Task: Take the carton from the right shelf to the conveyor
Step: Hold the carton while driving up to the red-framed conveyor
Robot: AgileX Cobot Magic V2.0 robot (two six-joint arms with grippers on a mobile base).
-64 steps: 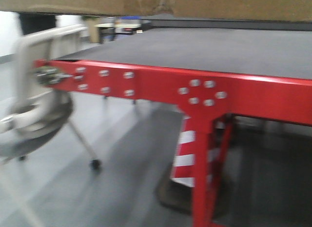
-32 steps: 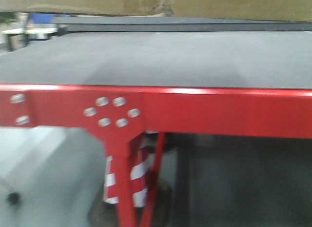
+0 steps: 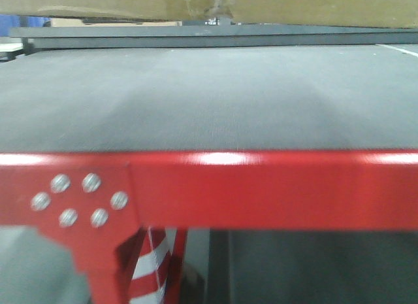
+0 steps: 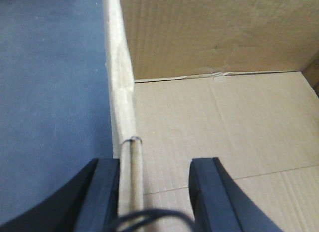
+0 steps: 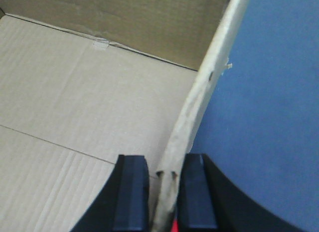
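The carton (image 3: 294, 6), plain brown cardboard, fills the top edge of the front view, above the conveyor (image 3: 209, 95), a broad dark grey woven belt. My left gripper (image 4: 154, 164) straddles the carton's left wall (image 4: 122, 117). The wall lies against the left finger and the right finger stands well apart over the carton's floor (image 4: 214, 117). My right gripper (image 5: 166, 162) is shut on the carton's right wall (image 5: 209, 87), beside the carton's floor (image 5: 75, 92). The belt shows outside the carton in the left wrist view (image 4: 50, 92) and the right wrist view (image 5: 269, 102). The right shelf is out of view.
The conveyor's red steel frame (image 3: 261, 189) with a cluster of bolts (image 3: 78, 199) crosses the lower front view, close to me. A red-and-white striped post (image 3: 150, 265) stands beneath it. A dark side rail (image 3: 196, 34) runs along the belt's far edge.
The conveyor has come closer and squarer in the front view, and its red frame sits lower. The bolt cluster has slid left and the grey chair has left the view. The carton stays at the top.
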